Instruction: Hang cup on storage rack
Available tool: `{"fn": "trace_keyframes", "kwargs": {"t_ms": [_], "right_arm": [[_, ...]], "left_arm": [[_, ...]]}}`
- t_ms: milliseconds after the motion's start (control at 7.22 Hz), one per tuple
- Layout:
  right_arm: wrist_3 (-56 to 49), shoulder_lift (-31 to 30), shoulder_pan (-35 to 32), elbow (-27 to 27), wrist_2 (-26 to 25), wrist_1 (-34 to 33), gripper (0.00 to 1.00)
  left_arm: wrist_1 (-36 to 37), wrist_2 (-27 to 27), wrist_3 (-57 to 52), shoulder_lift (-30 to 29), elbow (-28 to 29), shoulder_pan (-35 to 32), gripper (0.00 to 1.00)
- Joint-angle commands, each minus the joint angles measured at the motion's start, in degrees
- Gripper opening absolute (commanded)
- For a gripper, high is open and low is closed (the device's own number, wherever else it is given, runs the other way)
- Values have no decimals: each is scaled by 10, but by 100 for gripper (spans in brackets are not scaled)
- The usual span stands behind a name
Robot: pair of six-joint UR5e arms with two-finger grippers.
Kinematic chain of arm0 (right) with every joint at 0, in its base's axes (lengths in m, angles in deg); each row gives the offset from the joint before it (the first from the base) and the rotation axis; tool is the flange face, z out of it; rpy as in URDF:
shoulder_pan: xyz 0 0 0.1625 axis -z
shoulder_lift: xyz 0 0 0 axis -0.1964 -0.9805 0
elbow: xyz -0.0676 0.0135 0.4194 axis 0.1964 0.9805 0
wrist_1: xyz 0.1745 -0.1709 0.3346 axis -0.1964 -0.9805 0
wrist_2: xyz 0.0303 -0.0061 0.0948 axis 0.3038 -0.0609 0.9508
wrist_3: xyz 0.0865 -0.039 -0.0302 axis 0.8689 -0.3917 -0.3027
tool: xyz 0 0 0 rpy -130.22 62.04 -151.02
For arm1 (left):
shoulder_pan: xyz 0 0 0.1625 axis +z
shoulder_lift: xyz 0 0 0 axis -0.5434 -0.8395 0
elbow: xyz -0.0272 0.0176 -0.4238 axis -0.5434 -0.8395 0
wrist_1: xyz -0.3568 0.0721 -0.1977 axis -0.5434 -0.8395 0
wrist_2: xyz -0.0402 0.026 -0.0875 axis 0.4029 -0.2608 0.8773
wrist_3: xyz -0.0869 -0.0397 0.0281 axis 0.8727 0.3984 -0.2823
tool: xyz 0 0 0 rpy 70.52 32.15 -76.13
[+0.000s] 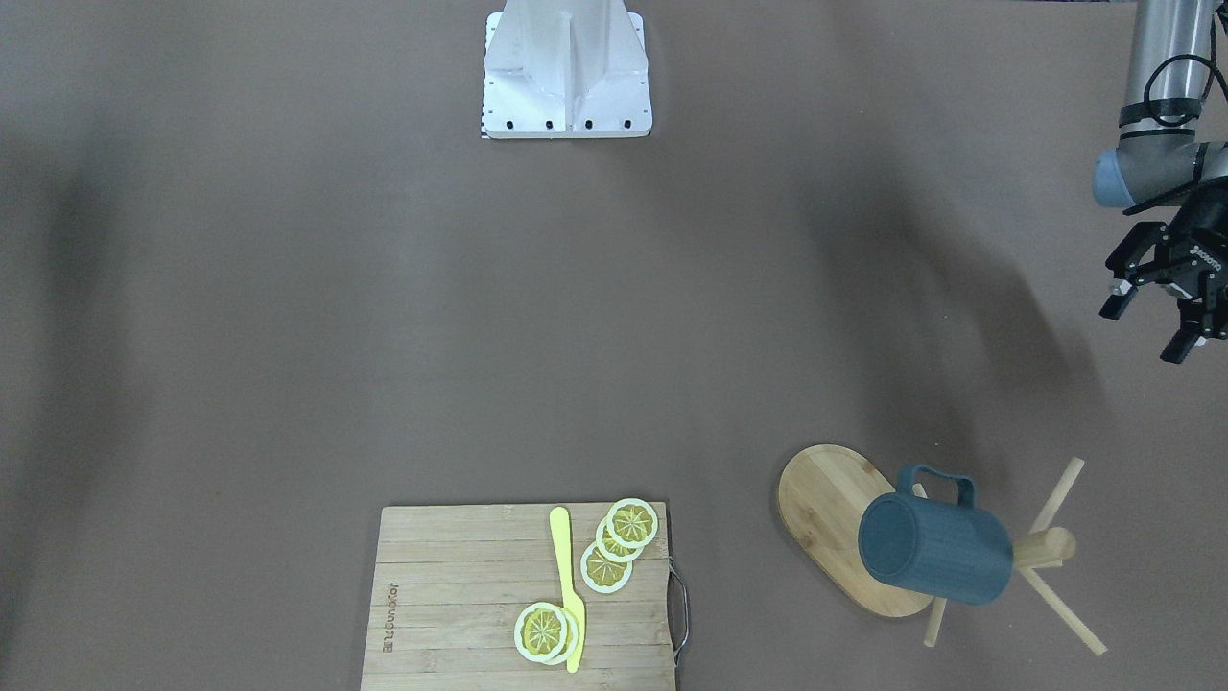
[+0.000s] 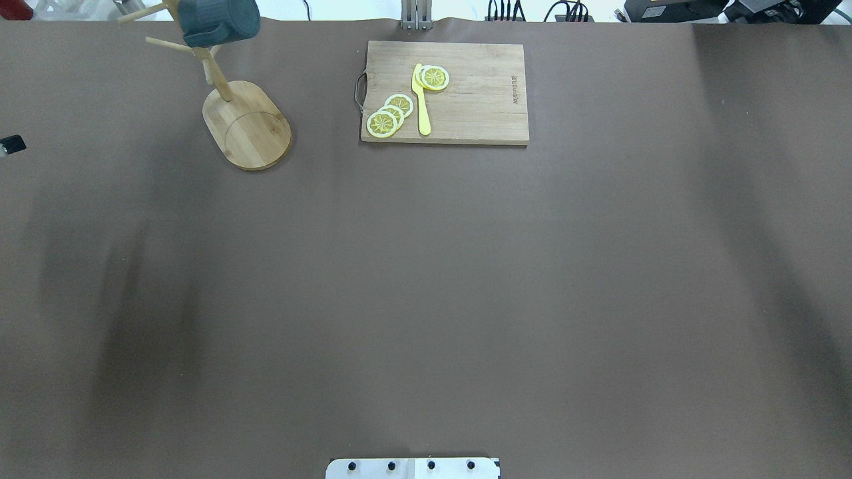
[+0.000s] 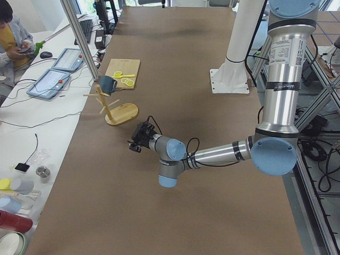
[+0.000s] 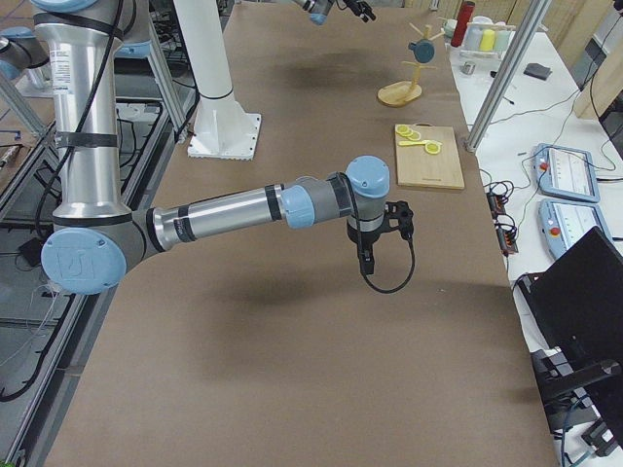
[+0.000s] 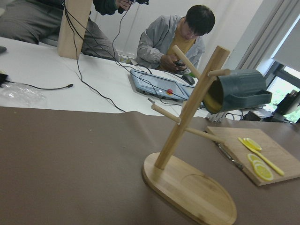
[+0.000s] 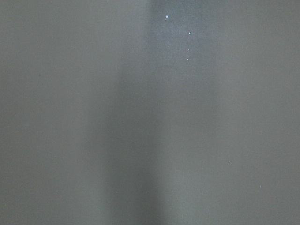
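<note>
The robot's white mount [image 1: 566,77] stands at the middle of the near edge of the brown desk [image 1: 288,336]. The right arm reaches out low over the right part of the desk, and its right gripper [image 4: 399,222] shows only in the side view from that end, its fingers spread wide apart. Its wrist camera sees nothing but bare desk surface. Farther out, over the left part of the desk, the left gripper [image 1: 1146,329] hangs above the surface with its two fingers spread wide and nothing between them. It is well apart from the storage rack [image 1: 825,509]. The rack stands upright on the left near the far edge on its flat oval base, with its round post rising and thin pegs angling out from it. The cup [image 1: 935,547] is high on the rack, clear of the desk. It lies on its side with its yellow mouth toward the post and its flat bottom turned away, and its loop handle sits on one flank. Exactly which peg carries it cannot be made out. Along the far edge, near its middle and well apart from the rack, lies a wooden cutting board [image 1: 460,595] with a metal handle on the end toward the rack. On the board, a yellow knife [image 1: 566,576] rests among several lemon slices [image 1: 633,523], some overlapping.
</note>
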Motion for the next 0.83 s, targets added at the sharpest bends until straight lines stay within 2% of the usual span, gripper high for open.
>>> {"fn": "trace_keyframes", "kwargs": {"t_ms": [0,277,554,692], "right_arm": [[-1,0,-2,0,-1,0,100],[-1,1,-1,1,-2,0,100],[-1,2,-1,1,-2,0,100],[-1,3,-1,1,-2,0,100]], "left_arm": [[94,-1,-124,2,-11,-51,98],[222,0,-136,1,-69,-78,98],[397,17,-135,5,-169,-83,98],[484,75,-135,2,-205,-106,98]]}}
